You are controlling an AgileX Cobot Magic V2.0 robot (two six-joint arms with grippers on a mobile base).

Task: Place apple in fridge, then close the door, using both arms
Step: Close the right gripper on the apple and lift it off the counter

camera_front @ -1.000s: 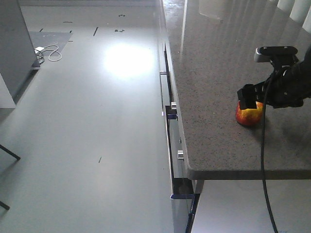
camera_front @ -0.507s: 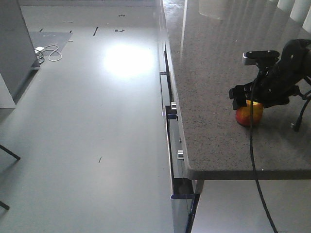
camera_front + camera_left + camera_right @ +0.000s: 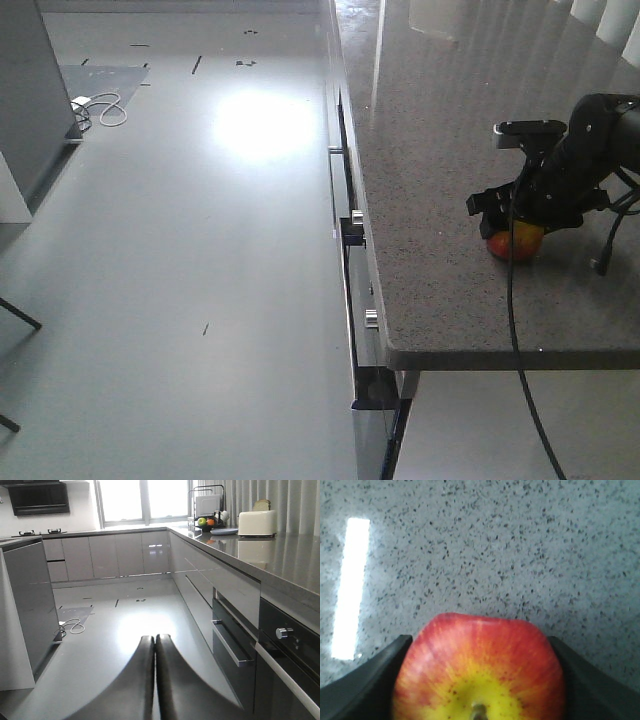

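The right gripper (image 3: 480,641) has its fingers (image 3: 360,685) entering from the lower left and lower right corners of the right wrist view. They flank the apple (image 3: 480,675) with their inner edges right against its sides. Whether they squeeze it or only bracket it cannot be told. The apple fills the lower middle of that frame, red with yellow spreading from the stem dimple, which faces the camera. It sits on the speckled grey countertop (image 3: 520,540).

In the front view, at the right of the frame, the same gripper points down over the apple, so only the fruit's lower part shows beneath the black fingers. The right arm (image 3: 600,125) reaches in from the right edge with its wrist bent downward and a black module (image 3: 530,127) on top. A black cable (image 3: 512,320) hangs past the counter's front edge to the bottom of the frame.

The left gripper (image 3: 154,639) has its two fingers pressed together along their length, with nothing between them. They rise from the bottom centre of the left wrist view, pointing out level over the glossy floor (image 3: 125,625). Grey cabinets (image 3: 200,580) run along the right.
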